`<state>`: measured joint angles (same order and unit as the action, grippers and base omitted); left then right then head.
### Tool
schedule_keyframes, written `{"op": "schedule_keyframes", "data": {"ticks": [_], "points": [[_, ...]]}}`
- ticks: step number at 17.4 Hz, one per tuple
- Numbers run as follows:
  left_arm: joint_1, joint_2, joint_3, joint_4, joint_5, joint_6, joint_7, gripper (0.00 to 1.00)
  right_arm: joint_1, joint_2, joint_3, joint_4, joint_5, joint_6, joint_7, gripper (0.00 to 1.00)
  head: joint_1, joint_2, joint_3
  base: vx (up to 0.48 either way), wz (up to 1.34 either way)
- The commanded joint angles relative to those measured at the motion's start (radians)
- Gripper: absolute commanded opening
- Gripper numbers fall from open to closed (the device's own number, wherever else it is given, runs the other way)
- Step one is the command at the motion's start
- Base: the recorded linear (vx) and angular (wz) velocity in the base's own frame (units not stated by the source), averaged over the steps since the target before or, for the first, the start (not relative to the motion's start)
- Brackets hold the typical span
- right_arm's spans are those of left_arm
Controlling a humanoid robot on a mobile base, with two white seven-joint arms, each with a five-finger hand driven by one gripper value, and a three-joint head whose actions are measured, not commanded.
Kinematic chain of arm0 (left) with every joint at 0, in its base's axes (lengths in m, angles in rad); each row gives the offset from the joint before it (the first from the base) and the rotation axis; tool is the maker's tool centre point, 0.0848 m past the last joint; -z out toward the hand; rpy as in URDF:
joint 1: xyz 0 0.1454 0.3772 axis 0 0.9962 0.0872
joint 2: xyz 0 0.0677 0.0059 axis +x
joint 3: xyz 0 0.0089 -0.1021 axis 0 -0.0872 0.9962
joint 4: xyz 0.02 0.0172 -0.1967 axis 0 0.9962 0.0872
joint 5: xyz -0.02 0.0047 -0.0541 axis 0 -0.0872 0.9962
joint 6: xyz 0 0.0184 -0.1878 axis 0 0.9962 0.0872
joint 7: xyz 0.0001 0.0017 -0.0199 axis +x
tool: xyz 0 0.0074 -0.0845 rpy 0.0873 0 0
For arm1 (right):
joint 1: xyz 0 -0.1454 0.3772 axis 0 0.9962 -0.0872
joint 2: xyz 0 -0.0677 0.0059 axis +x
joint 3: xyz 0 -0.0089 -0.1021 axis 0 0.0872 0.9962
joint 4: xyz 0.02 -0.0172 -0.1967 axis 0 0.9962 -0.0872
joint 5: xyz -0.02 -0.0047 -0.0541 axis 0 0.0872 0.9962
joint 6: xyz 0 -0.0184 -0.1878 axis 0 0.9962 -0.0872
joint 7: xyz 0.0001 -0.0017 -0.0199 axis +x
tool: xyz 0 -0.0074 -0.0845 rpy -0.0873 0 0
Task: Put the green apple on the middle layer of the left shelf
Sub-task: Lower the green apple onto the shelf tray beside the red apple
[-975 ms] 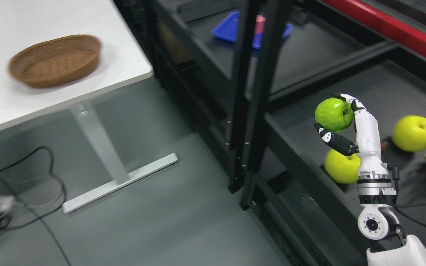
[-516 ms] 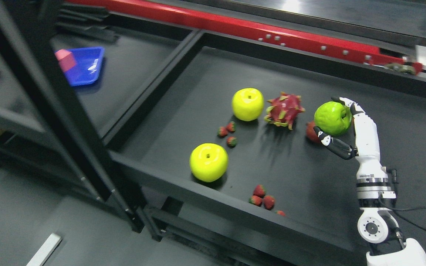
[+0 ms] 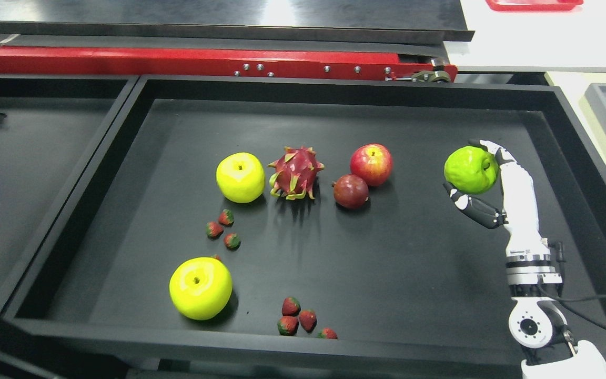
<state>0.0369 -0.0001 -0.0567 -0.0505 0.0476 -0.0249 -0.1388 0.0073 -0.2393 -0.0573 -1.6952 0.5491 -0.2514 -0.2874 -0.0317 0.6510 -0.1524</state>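
One robot arm in play, the right one, and its white right hand has its fingers curled round a bright green apple, held up over the right end of the black shelf tray. Left of that apple sit a red apple, a dark red round fruit, a spiky pink dragon fruit and two yellow-green apples, with small strawberries scattered near them.

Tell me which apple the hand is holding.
The green apple, gripped in the right hand at the tray's right; the yellow and red apples lie loose on the tray.
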Motion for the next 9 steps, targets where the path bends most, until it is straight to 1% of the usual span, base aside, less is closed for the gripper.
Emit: {"op": "schedule_keyframes", "data": {"ticks": [1,3,5,6,7,9], "points": [[0.000,0.018,0.000,0.000,0.000,-0.001,-0.001,1.00,0.019,-0.032,0.143,0.002,0.003,-0.129,0.130,0.00,0.0000,0.000,0.000,0.088,-0.25],[0.000,0.018,0.000,0.000,0.000,-0.001,0.001,1.00,-0.035,-0.038,0.235,0.002,0.003,-0.121,0.232,0.00,0.0000,0.000,0.000,0.087,-0.24],[0.000,0.018,0.000,0.000,0.000,0.000,-0.001,1.00,-0.110,-0.025,0.348,0.005,0.032,-0.045,0.276,0.00,0.0000,0.000,0.000,0.080,-0.22],[0.000,0.018,0.000,0.000,0.000,0.000,-0.001,1.00,-0.142,-0.006,0.400,0.014,0.090,-0.010,0.278,0.00,0.0000,0.000,0.000,0.073,-0.21],[0.000,0.018,0.000,0.000,0.000,0.000,-0.001,1.00,-0.160,0.020,0.437,0.032,0.153,0.003,0.278,0.00,0.0000,0.000,0.000,0.058,-0.17],[0.000,0.018,0.000,0.000,0.000,0.000,-0.001,1.00,-0.197,0.063,0.517,0.118,0.262,0.003,0.281,0.00,0.0000,0.000,0.000,0.055,-0.15]]}}
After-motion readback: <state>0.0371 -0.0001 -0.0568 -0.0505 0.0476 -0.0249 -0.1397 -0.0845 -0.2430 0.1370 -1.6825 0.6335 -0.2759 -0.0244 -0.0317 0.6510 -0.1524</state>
